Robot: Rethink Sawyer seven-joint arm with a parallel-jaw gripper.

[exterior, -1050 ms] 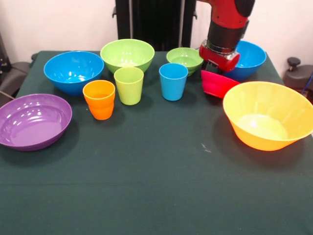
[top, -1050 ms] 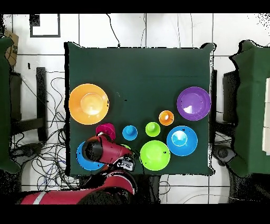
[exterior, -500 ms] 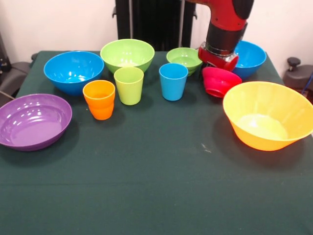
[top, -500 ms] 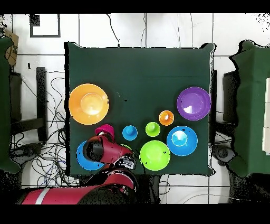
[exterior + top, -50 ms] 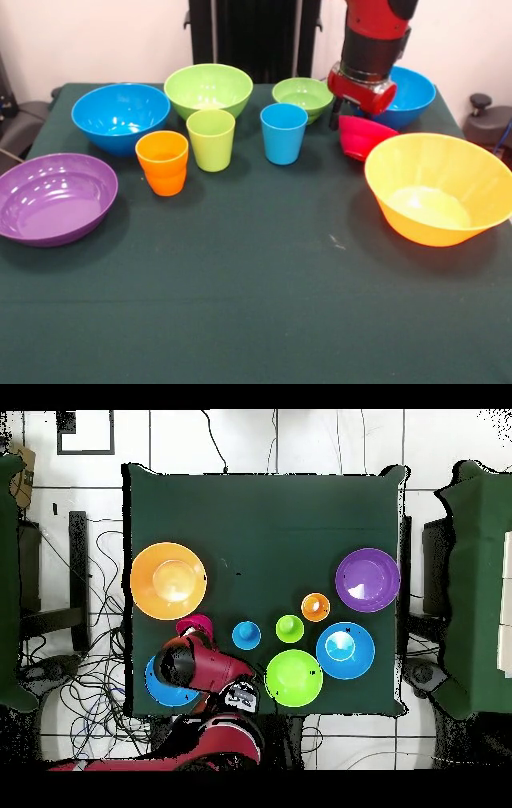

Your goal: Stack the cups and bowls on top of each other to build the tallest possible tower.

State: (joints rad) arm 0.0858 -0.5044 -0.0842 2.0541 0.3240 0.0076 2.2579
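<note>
My gripper [image 5: 350, 117] rises from the far rim of the small red bowl [image 5: 364, 138] and is open; the bowl is tilted beside the big yellow-orange bowl [image 5: 436, 188]. In the overhead view the red bowl [image 5: 194, 625] pokes out from under my arm, close to the orange bowl [image 5: 168, 580]. The orange cup [image 5: 162, 164], lime green cup [image 5: 211, 140] and blue cup [image 5: 283, 134] stand upright in a row. Behind them sit a blue bowl [image 5: 120, 116], a large green bowl [image 5: 208, 90], a small green bowl [image 5: 302, 96] and a second blue bowl [image 5: 412, 96]. The purple bowl [image 5: 54, 198] lies at the left.
A dark green cloth covers the table [image 5: 240, 280]. A dark chair arm [image 5: 480, 104] stands past the right edge in the front view, and cables run over the floor [image 5: 90, 564] around the table.
The red bowl has tipped from nearly level to tilted again and has shifted slightly towards the yellow-orange bowl. Nothing else has moved.
</note>
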